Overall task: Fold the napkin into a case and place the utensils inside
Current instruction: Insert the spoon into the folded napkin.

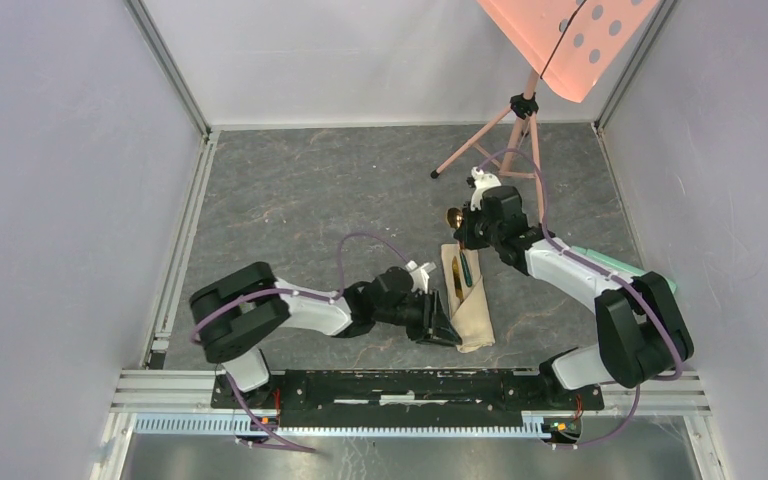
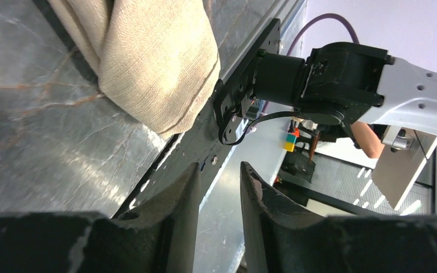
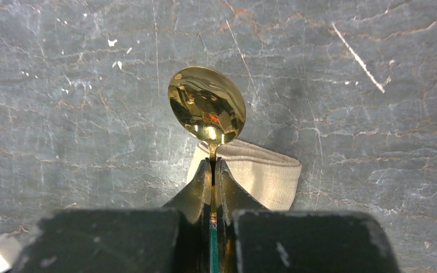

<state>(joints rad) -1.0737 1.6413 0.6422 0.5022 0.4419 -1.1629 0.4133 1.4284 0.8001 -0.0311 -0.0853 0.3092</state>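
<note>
The overhead view is bright and evenly lit by diffuse light from above, though the pink panel (image 1: 560, 40) at the top right glows overexposed. Shadows on the grey desk (image 1: 310, 200) are short and soft. In the left wrist view the desk carries a milky sheen, the napkin (image 2: 159, 62) weave is crisp, the left tool (image 2: 221, 170) has murky, underexposed fingers (image 2: 170, 216), and the background at right is washed out. In the right wrist view the spoon (image 3: 206, 108) mirrors bright highlights, and the right tool (image 3: 213, 165) has dark, soft-focus fingers (image 3: 190, 196)
</note>
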